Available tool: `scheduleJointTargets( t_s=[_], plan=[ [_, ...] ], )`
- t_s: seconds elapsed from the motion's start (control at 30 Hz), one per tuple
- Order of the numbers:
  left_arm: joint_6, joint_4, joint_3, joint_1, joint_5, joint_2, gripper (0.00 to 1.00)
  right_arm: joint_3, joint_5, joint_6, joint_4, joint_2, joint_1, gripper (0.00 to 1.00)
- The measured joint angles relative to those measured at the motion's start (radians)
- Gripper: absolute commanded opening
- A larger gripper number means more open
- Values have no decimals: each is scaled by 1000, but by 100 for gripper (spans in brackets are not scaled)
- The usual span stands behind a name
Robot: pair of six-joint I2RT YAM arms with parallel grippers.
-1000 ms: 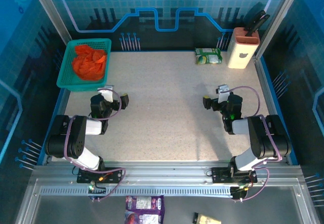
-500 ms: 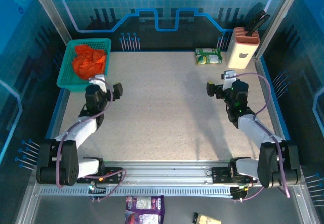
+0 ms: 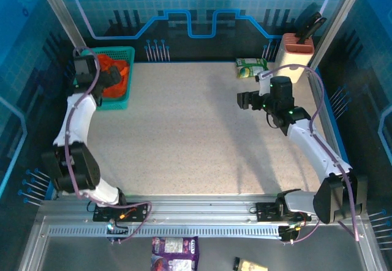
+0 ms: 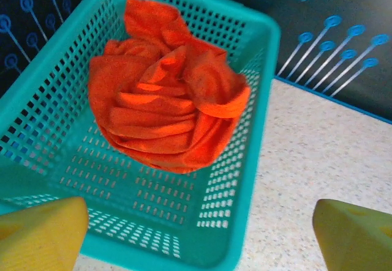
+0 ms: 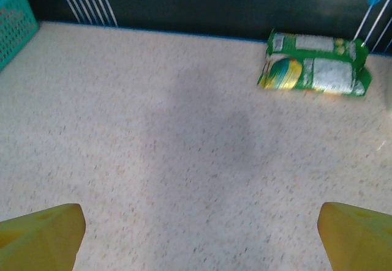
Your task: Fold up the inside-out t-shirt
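Looking at the inside-out t-shirt (image 4: 168, 100) first: bright orange, wadded into a soft, wrinkly ball. Sits inside the teal plastic mesh basket (image 4: 248, 161), piled toward the far half, with bare mesh floor showing at the near end. Too crumpled to make out seams or a label.

Basket sits at the far left corner of the speckled table (image 3: 196, 142), tight against the blue border there.

Hovering right over that basket is the left gripper (image 4: 196, 237), jaws spread wide. Yellow fingertips (image 4: 40, 234) way out at the two bottom corners of the wrist view, with no cloth pinched between them. Not touching the shirt as far as visible. From the top camera, seen with the arm stretched long toward that corner and the wrist above the basket's left side.

Over on the other side, the right gripper (image 5: 199, 234) is also spread wide and empty, hanging above bare tabletop, well apart from the shirt. Faces the back of the table, with a green snack packet (image 5: 315, 63) lying flat by the back edge, ahead and off to its right, and a sliver of the basket at the far left of that wrist view.

Further out – a cream-and-terracotta knife block (image 3: 293, 57) with dark handles, standing in the far right corner, near the snack packet. Down past the near rail, off the table: a purple packet (image 3: 174, 246) plus a small yellowish packet (image 3: 248, 265).
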Motion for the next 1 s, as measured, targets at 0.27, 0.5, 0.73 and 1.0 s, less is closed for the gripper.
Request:
scheduleJointTargets(
  t_s=[0.27,0.5,0.73,1.0],
  plan=[
    [-63,-185,323,43,24,372,80,12,57,-2,-105,9,118,98],
    [-149,-289,598,45,83,632,63,12,141,-2,-161,-17,219,98],
    [-220,-327,703,48,141,752,28,-26,212,36,-175,-102,276,97],
    [-230,-307,696,50,203,750,0,-55,260,64,-204,-159,330,97]
  ],
)
